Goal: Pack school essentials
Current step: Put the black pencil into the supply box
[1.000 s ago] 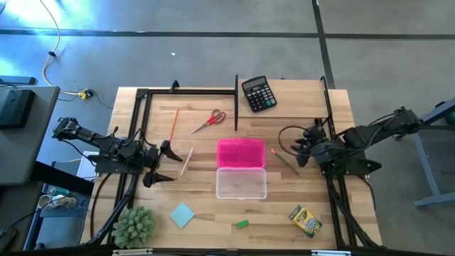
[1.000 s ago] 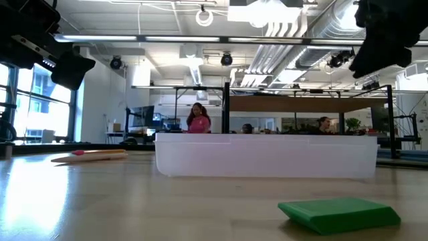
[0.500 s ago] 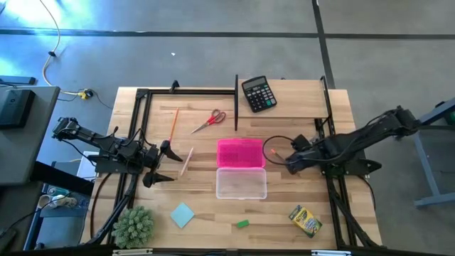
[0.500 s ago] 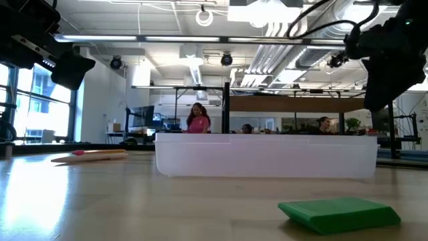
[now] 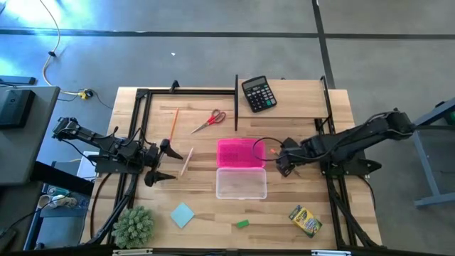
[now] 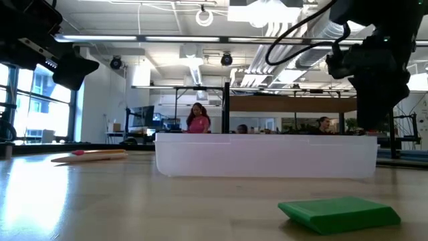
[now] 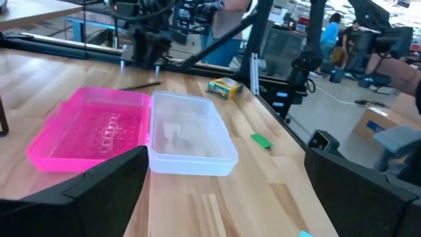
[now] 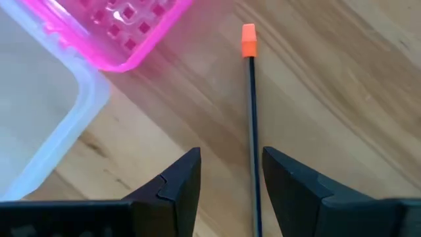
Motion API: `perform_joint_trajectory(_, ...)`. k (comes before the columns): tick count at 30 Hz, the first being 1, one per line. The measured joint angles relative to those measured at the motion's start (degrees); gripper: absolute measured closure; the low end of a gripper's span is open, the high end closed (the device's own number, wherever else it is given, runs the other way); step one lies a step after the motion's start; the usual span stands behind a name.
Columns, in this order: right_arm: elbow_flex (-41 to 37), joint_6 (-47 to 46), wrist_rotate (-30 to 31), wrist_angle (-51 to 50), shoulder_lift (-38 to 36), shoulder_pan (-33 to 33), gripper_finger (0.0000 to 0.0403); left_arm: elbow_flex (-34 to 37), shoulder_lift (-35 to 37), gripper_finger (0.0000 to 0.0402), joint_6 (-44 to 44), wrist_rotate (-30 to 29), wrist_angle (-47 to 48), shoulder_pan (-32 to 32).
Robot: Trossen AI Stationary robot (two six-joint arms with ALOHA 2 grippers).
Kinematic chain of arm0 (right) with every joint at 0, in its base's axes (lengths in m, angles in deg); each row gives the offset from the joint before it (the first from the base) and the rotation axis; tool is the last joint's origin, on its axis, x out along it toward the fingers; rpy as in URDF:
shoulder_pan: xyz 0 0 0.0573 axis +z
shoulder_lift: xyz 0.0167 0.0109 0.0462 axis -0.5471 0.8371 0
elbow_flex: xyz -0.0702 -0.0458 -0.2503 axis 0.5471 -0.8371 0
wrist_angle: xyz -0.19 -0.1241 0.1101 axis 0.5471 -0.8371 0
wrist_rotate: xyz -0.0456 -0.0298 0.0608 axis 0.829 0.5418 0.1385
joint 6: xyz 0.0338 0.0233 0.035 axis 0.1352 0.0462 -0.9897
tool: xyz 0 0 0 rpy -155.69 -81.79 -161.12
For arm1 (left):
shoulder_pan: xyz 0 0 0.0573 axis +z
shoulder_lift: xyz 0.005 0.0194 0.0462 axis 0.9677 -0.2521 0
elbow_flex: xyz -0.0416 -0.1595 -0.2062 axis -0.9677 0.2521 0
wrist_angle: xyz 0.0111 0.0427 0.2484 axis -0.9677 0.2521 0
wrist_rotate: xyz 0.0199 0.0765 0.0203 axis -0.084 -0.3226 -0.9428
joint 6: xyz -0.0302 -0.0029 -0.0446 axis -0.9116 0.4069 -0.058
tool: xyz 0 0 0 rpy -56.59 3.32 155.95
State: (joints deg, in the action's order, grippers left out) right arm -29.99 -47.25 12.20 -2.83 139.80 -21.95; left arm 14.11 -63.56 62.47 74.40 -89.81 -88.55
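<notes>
An open case lies mid-table, its pink half (image 5: pixel 240 152) far and its clear half (image 5: pixel 241 183) near. A dark pencil with an orange end (image 8: pixel 248 39) lies right of the pink half. My right gripper (image 5: pixel 278 162) (image 8: pixel 230 174) is open above it; the shaft (image 8: pixel 252 164) runs between the fingers, apart from both as far as shows. My left gripper (image 5: pixel 163 162) (image 7: pixel 227 191) waits open by the pale stick (image 5: pixel 186 162). Flat on the wood lie the orange pencil (image 5: pixel 173 125), scissors (image 5: pixel 210 121), notepad (image 5: pixel 182 214), green eraser (image 5: pixel 242 223) (image 6: pixel 338 213) and crayon box (image 5: pixel 305 220).
A black calculator (image 5: pixel 258 93) sits at the far edge and a fuzzy green plant (image 5: pixel 134 226) at the near left corner. A black frame (image 5: pixel 236 99) rises along the far and side edges. People show in the room beyond the table.
My right gripper has moved toward the table's left and come down, from beside the right frame post to the dark pencil next to the pink half of the case. Nothing on the table has shifted.
</notes>
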Motion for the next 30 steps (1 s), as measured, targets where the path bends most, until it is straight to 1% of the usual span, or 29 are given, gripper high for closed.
perform_joint_trajectory(6, 0.0, 2.4, -0.4, 0.3, 2.5, -2.9, 0.0249, 0.0, 0.0, 0.0002, -0.1, 0.0, 0.0, 0.0)
perform_joint_trajectory(12, 0.0, 4.9, -3.0, 0.7, 5.3, -5.2, 0.0249, 0.0, 0.0, 0.0002, -0.2, 0.0, 0.0, 0.0)
perform_joint_trajectory(19, 0.0, 6.5, -3.8, 3.1, 9.4, -5.4, 0.0249, 0.0, 0.0, 0.0002, -3.0, 0.8, 0.1, 0.0)
perform_joint_trajectory(30, 0.1, 7.0, -3.8, 4.2, 16.8, -5.3, 0.0249, 0.0, 0.0, 0.0002, -3.0, 0.4, 0.1, 0.0)
